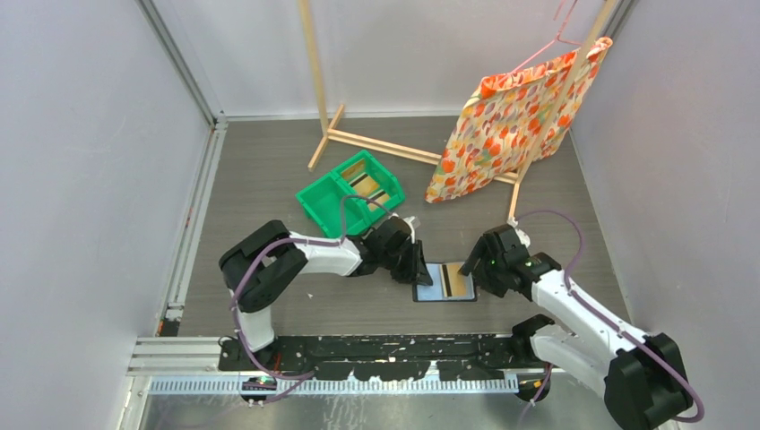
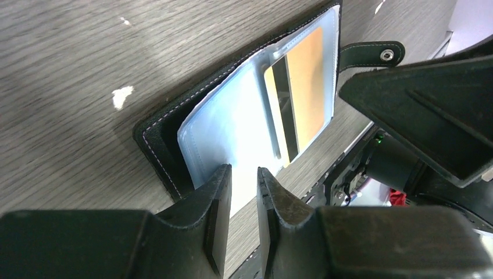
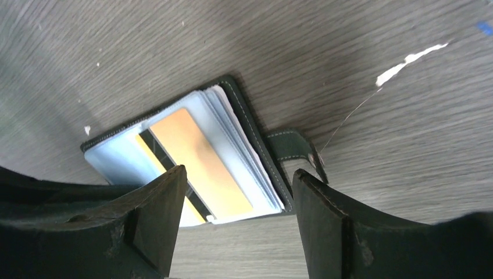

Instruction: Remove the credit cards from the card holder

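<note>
The card holder (image 1: 428, 281) lies open on the table between my grippers, a dark wallet with pale grey-blue sleeves. An orange credit card (image 1: 458, 282) with a dark stripe sits in its right sleeve. It shows in the left wrist view (image 2: 305, 75) and the right wrist view (image 3: 197, 157). My left gripper (image 1: 419, 269) is at the holder's left edge. Its jaws (image 2: 244, 171) are a narrow gap apart over the pale sleeve's edge, with nothing held. My right gripper (image 1: 478, 271) hovers open and empty over the holder's right edge (image 3: 238, 174). Two more striped cards (image 1: 363, 180) lie in the green bin.
The green two-compartment bin (image 1: 318, 199) stands behind the left gripper. A wooden rack (image 1: 376, 143) with an orange flowered cloth (image 1: 511, 116) on a hanger stands at the back right. The holder's snap strap (image 3: 290, 148) sticks out on the right. Walls close in on both sides.
</note>
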